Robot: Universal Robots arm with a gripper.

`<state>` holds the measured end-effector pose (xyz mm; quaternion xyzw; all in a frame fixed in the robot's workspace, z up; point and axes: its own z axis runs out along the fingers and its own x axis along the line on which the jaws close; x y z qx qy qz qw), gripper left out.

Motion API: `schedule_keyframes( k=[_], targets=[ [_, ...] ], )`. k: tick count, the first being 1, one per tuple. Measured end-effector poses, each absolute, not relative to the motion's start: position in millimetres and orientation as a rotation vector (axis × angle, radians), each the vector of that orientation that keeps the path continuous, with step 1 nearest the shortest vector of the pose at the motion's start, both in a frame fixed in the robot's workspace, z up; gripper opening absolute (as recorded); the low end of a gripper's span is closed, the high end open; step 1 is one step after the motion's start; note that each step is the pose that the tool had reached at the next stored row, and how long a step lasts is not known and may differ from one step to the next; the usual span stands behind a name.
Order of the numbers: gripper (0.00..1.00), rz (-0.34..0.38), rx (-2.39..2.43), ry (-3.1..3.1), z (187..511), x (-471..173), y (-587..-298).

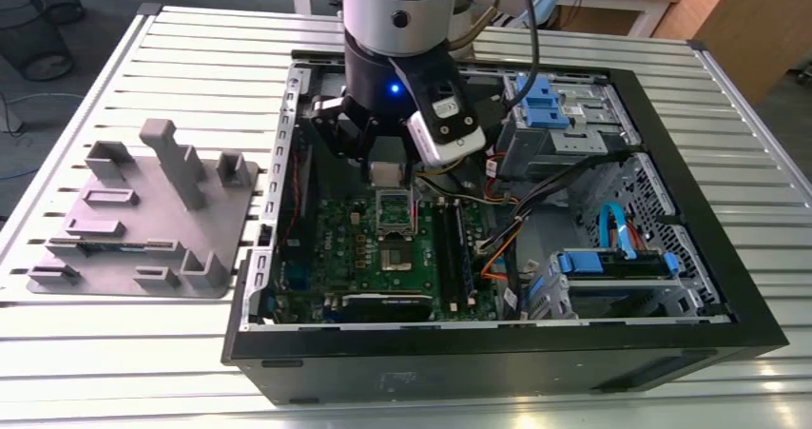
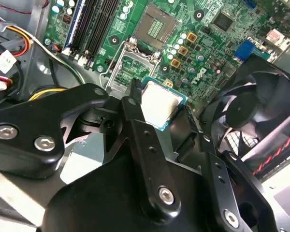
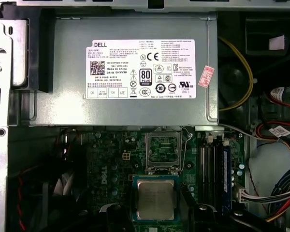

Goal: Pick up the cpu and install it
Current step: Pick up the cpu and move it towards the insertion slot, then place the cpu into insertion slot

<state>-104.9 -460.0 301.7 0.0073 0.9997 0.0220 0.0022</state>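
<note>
Cpu [image 2: 160, 104]: flat square, matte silvery lid

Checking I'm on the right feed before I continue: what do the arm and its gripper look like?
The arm is a silver-grey cylinder ending in a black wrist with a small blue light. A white-and-silver module sits beside the wrist, and a dark cable runs alongside. The gripper is matte black, angular links joined by silver hex screws.
</note>
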Motion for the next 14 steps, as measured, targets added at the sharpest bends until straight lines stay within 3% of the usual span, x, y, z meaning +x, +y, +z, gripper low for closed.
schedule_keyframes(
  k=[14],
  targets=[
    [0.47,0.069,0.023,3.136,290.8,-104.8,-460.0]
  ],
)
